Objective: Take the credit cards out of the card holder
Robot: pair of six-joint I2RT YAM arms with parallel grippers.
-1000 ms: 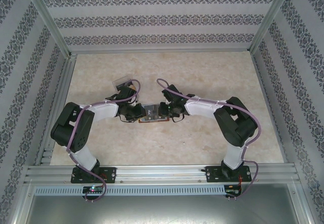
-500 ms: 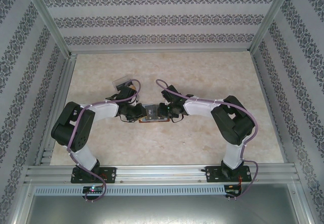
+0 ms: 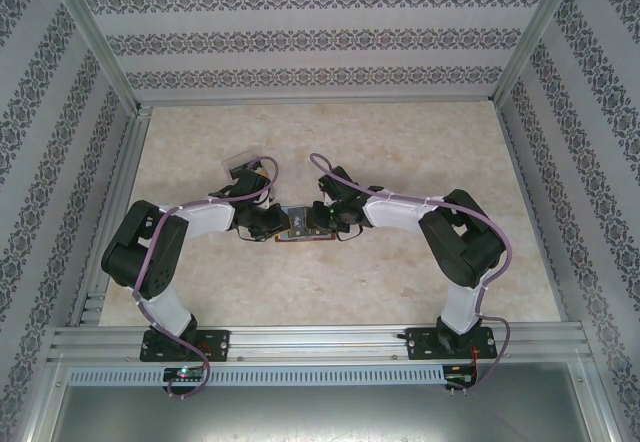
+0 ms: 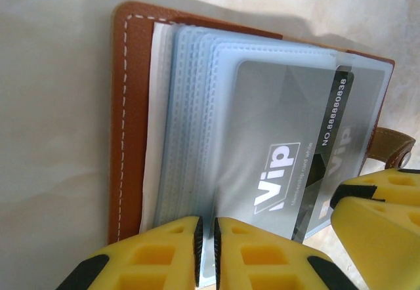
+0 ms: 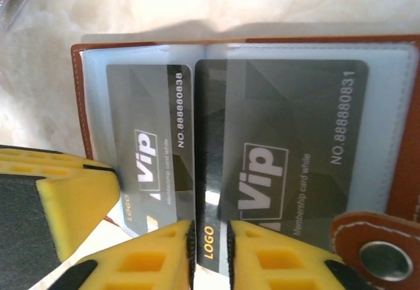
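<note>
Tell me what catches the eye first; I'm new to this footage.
An open brown card holder lies central on the table, the left gripper and right gripper at its edges. Close up, grey VIP cards sit in clear sleeves; the left gripper pinches a sleeve edge.

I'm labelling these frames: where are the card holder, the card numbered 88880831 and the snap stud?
card holder (image 4: 128,113): left wrist view, brown stitched cover.
card numbered 88880831 (image 5: 295,139): right wrist view, dark face.
snap stud (image 5: 387,258): right wrist view, metal centre.
</note>
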